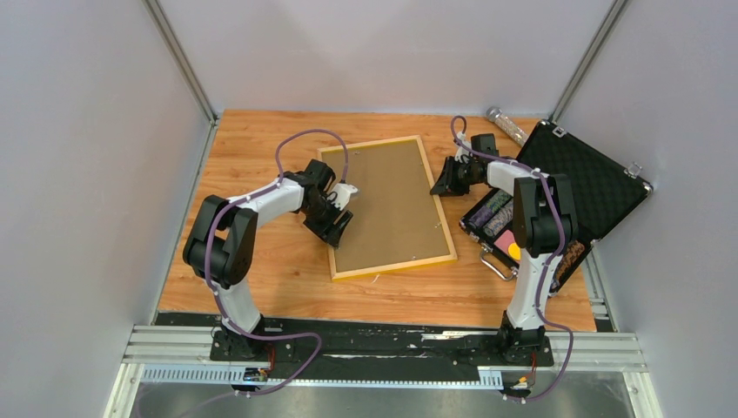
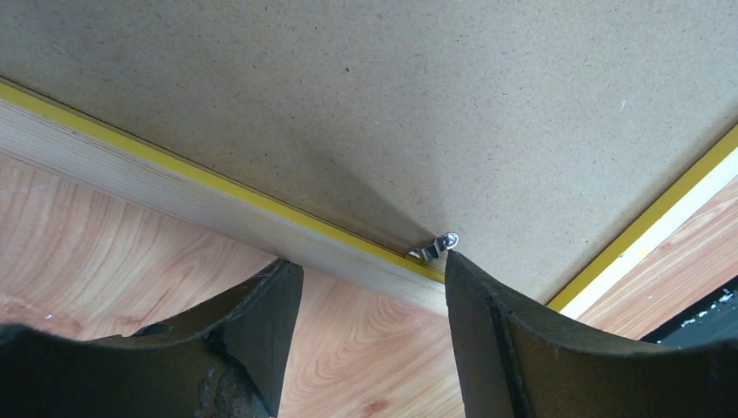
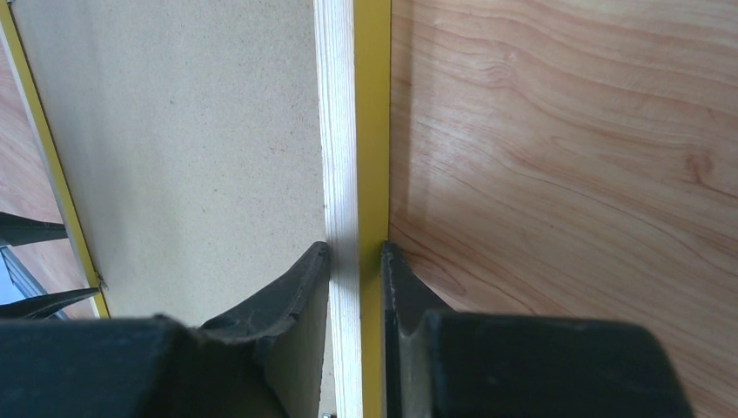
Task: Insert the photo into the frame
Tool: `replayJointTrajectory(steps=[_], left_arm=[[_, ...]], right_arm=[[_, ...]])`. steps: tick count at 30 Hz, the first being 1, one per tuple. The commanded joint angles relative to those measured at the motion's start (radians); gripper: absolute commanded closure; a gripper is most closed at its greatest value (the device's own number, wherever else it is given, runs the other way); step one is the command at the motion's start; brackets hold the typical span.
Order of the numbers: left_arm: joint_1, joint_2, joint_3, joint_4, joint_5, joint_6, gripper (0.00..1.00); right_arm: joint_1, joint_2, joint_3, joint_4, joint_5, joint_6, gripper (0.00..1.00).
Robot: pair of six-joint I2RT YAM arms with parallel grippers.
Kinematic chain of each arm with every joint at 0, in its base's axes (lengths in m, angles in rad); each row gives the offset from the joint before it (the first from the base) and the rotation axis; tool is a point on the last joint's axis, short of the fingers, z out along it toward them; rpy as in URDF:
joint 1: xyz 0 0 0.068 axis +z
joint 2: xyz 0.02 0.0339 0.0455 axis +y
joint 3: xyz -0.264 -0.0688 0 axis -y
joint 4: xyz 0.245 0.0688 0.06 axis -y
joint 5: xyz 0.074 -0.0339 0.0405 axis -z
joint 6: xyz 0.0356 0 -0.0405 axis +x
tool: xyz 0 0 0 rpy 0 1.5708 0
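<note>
So the left gripper (image 2: 374, 279) is at the frame's left rail, down toward the near corner. Its jaws are spread pretty wide and straddle that rail without squeezing anything: one finger on the table side, the other with its tip right at a little metal clip (image 2: 439, 244) on the board side.

The frame (image 1: 392, 261) itself, thin and yellow, lies flat and face down on the wooden table (image 1: 252, 157), a bit skewed, with its brown backing board (image 1: 387, 200) facing up.

The right gripper (image 1: 448, 183) is on the frame's right rail, about midway along it. Its fingers (image 3: 296, 287) are pinched narrow on that rail, one on each side, so it's got hold of it.

Right of the frame sits an open black foam-lined case (image 1: 592, 174) with some stuff inside.
</note>
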Motion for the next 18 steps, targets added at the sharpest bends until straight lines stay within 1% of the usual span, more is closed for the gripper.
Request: replayJointTrajectory(steps=[1, 7, 11, 18], left_arm=[[-0.007, 0.032, -0.001, -0.007, 0.016, 0.003, 0.30], [-0.006, -0.004, 0.011, 0.009, 0.032, -0.036, 0.33], [0.002, -0.021, 0.013, 0.030, 0.000, -0.070, 0.35], [0.043, 0.005, 0.043, 0.040, 0.003, -0.135, 0.36]], right_arm=[[-0.022, 0.039, -0.006, -0.010, 0.025, 0.028, 1.00], [-0.022, 0.038, -0.006, -0.009, 0.023, 0.028, 1.00], [-0.023, 0.038, -0.006, -0.009, 0.023, 0.028, 1.00], [-0.023, 0.036, -0.006, -0.010, 0.027, 0.025, 1.00]])
